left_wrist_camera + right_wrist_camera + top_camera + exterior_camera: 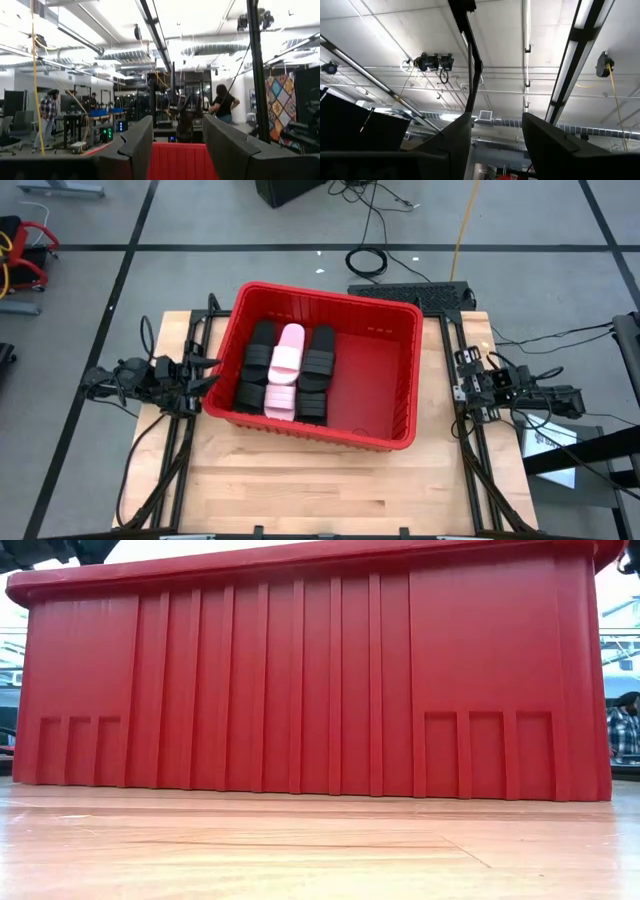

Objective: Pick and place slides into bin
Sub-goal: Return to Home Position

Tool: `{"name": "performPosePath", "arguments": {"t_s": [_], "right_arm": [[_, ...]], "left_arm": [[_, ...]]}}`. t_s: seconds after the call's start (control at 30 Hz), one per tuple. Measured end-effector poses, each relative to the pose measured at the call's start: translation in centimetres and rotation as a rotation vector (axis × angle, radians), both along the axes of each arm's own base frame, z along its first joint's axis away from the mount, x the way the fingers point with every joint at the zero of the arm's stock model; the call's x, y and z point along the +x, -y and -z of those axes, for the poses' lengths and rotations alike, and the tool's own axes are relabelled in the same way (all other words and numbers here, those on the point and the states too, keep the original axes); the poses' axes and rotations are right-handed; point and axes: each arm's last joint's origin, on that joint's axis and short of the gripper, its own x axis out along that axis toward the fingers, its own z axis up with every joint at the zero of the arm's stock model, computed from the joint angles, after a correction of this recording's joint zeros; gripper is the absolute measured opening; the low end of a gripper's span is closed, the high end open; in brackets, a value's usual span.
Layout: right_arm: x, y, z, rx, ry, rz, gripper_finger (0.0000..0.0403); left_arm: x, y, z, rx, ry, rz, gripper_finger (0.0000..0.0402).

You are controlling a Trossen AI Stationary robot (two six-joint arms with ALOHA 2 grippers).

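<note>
Grippers both parted and empty: left gripper [177,122] at the left edge of the wooden table [330,490], facing the red bin [385,395]; right gripper [496,120] at the right edge, aimed at the ceiling. Six slides lie in the bin's left half: four black slides [260,345] flanking two pale pink slides [288,350]

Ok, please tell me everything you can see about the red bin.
The red bin is a large rectangular crate, plastic by its look, with ribbed walls and a thick rim. It stands upright on the wooden table. Black and pale pink slides lie in its left half; its right half is bare.
</note>
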Motion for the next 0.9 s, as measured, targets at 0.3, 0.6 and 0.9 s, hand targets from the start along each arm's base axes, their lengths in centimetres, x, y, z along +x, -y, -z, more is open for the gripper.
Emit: {"name": "performPosePath", "arguments": {"t_s": [0.3, 0.6, 0.9], "right_arm": [[-0.1, 0.1, 0.1, 0.022, -0.001, 0.045, 0.0169], [0.1, 0.1, 0.2, 0.015, -0.018, 0.056, 0.0169], [0.3, 0.1, 0.4, 0.011, -0.041, 0.061, 0.0169]], "left_arm": [[0.2, 0.0, 0.4, 0.006, 0.021, -0.033, 0.0179], [0.4, 0.2, 2.5, -0.005, 0.231, 0.014, 0.0179], [0.5, 0.3, 2.9, 0.047, 0.233, 0.029, 0.0179]]}}
